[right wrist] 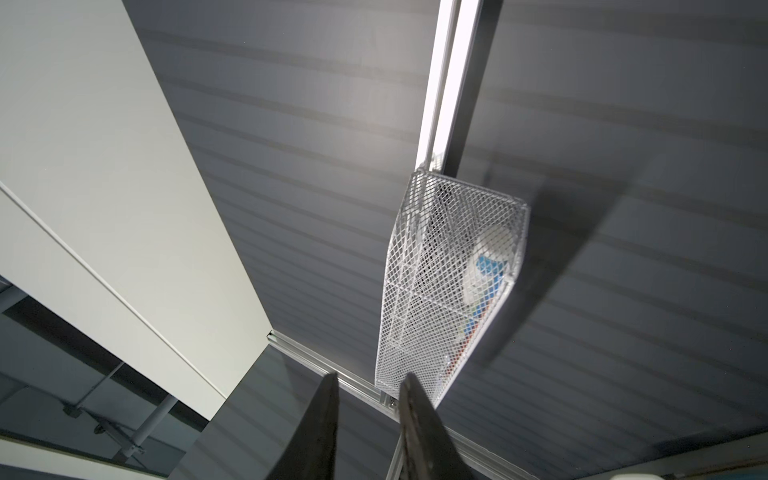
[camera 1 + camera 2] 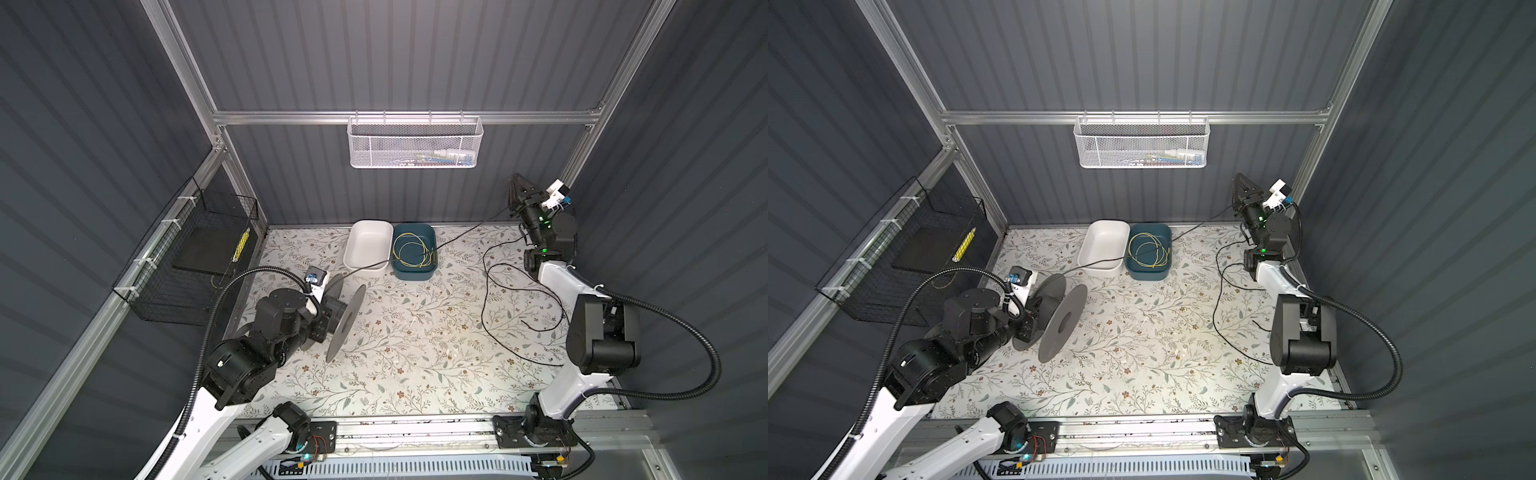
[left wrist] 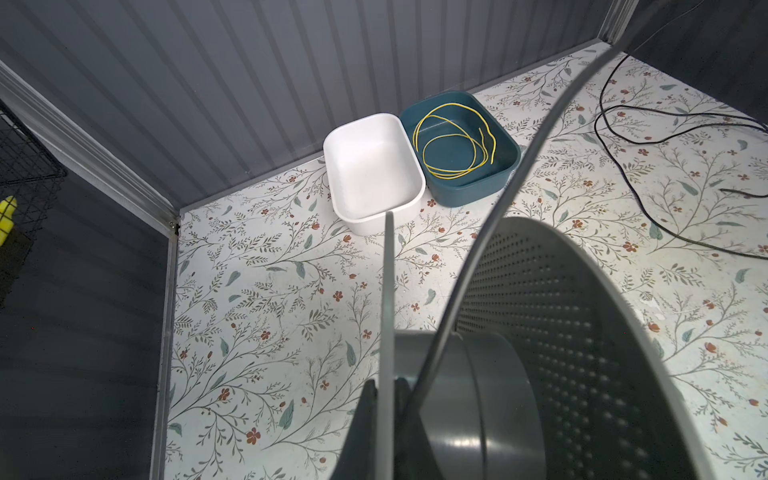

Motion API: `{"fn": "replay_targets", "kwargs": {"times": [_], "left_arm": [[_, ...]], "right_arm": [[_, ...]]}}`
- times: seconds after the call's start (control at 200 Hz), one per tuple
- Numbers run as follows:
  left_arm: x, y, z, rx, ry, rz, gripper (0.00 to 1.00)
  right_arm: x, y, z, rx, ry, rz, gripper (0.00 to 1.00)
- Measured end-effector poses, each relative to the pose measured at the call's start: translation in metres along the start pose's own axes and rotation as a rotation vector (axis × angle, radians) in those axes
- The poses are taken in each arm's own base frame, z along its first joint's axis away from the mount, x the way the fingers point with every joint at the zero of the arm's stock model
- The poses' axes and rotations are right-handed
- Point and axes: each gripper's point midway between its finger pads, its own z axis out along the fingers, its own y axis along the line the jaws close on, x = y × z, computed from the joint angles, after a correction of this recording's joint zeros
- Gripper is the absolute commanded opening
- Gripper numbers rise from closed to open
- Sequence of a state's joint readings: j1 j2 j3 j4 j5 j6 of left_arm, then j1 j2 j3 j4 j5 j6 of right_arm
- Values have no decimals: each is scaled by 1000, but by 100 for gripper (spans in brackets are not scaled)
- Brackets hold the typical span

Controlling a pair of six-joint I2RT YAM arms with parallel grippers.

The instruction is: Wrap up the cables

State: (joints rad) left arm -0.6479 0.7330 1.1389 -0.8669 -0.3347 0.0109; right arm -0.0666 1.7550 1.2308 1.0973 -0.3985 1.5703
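Note:
A grey spool (image 2: 345, 322) (image 2: 1063, 324) is held up over the table's left. My left gripper (image 3: 386, 384) is shut on the rim of its near flange (image 3: 388, 291). The thin black cable (image 2: 457, 237) runs taut from the spool over both bins up to my right gripper (image 2: 517, 178) (image 2: 1239, 178), which is raised at the back right and points upward. More of the cable lies in loose loops (image 2: 483, 316) (image 3: 623, 162) on the table's right. In the right wrist view the right gripper (image 1: 368, 380) has its jaws apart with nothing between the tips. The cable meets it lower down, near the base of the fingers.
A white bin (image 2: 361, 268) and a teal bin (image 2: 413, 274) holding a yellow wire coil (image 2: 409, 249) stand at the back middle. A white mesh basket (image 2: 415, 141) hangs on the back wall close to the right gripper. A black wire basket (image 2: 187, 266) hangs on the left wall.

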Motion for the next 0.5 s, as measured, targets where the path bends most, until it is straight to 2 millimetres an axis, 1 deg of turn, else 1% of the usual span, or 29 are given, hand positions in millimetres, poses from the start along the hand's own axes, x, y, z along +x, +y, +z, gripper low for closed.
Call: {"fn": "replay_targets", "kwargs": {"times": [0.05, 0.145, 0.22, 0.385, 0.5], "left_arm": [[2, 3, -3, -10, 0, -5, 0], [7, 9, -8, -41, 13, -13, 0], [8, 16, -12, -72, 22, -19, 0], [2, 23, -19, -103, 22, -21, 0], [-2, 23, -23, -95, 18, -19, 0]], "right_arm": [[-5, -3, -2, 14, 2, -3, 23], [-12, -9, -6, 39, 8, -8, 13], [-17, -15, -9, 64, 12, -13, 8], [-22, -28, -14, 131, 31, -48, 7], [-23, -28, -9, 169, 49, -94, 5]]}}
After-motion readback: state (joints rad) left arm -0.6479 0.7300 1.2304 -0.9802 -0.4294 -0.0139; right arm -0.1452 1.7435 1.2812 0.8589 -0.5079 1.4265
